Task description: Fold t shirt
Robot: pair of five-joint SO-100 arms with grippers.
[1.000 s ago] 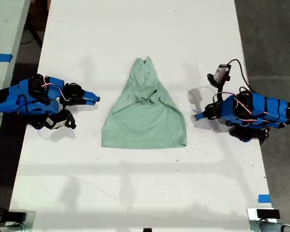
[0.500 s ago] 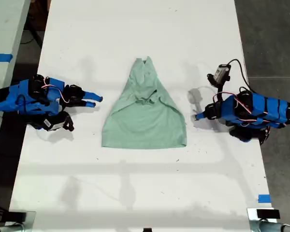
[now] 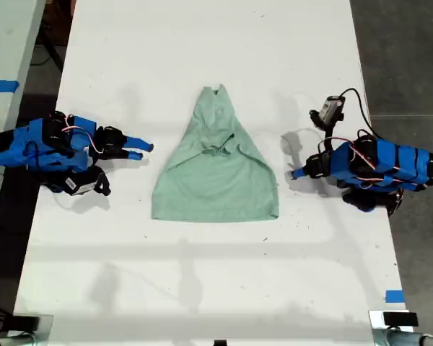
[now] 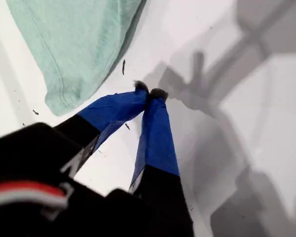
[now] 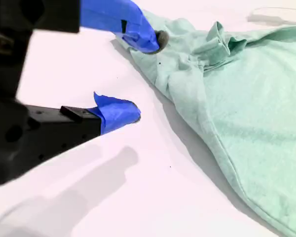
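1. T shirt (image 3: 215, 173) mid-desk (image 3: 202, 43), sleeves folded inward into a tapered shape; lengthwise fold apparently left.
2. First end effector (image 4: 149, 93) together, empty, just beside shirt hem corner.
3. Second end effector (image 5: 138, 76) apart, empty, beside shirt's opposite edge.

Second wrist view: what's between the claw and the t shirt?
Just bare white table; my second claw and the t shirt stand apart, second wrist view.

1. The exterior view looks straight down from high above the white worktop (image 3: 202, 43).
2. Both wrist views sit close and low — each shares the t shirt (image 3: 216, 169) edge.
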